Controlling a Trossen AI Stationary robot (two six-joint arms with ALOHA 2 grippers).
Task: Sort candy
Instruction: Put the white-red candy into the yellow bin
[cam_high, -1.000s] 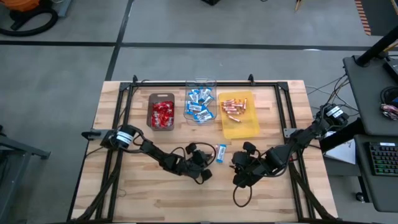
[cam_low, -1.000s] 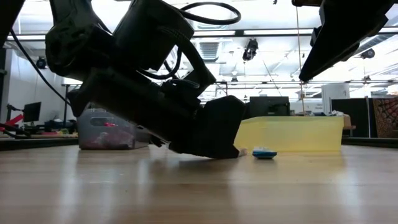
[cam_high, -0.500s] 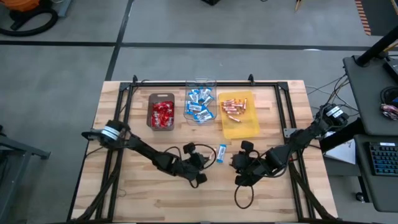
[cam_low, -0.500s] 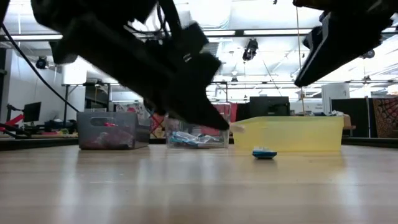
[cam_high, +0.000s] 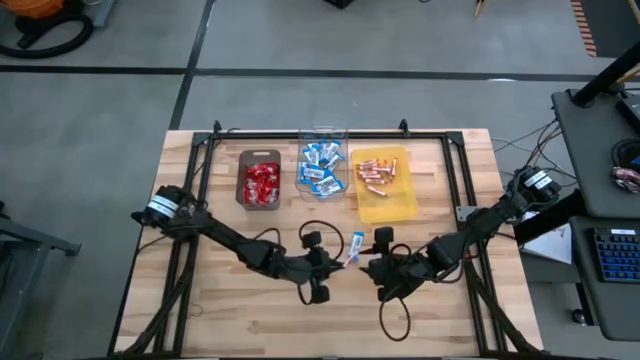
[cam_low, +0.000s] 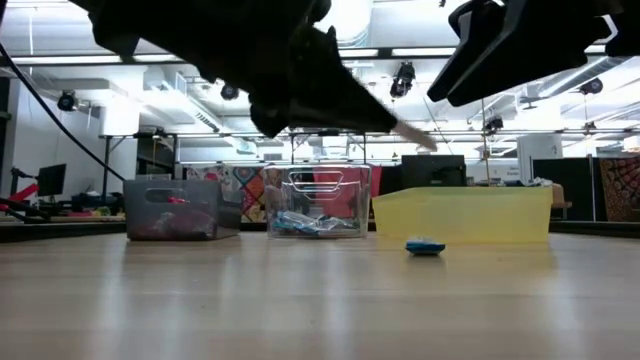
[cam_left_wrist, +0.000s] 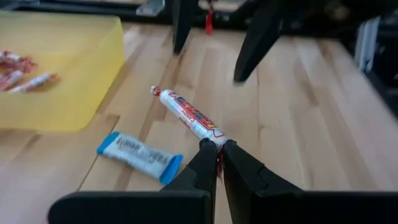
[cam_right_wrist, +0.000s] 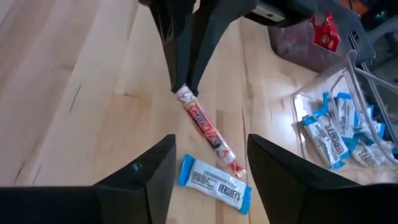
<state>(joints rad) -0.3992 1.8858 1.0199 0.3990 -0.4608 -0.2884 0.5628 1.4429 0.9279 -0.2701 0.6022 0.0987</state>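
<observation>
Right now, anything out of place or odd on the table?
One blue-and-white bar lies loose on the wood in front of the yellow tray, outside the clear tray that holds the others. Beside it the left gripper pinches a thin stick by one end, lifted off the table. The right gripper hangs open over both.

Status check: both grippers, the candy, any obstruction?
Left gripper shut on candy stick, lifted. Right gripper open, close by. Blue bar loose on table.
</observation>
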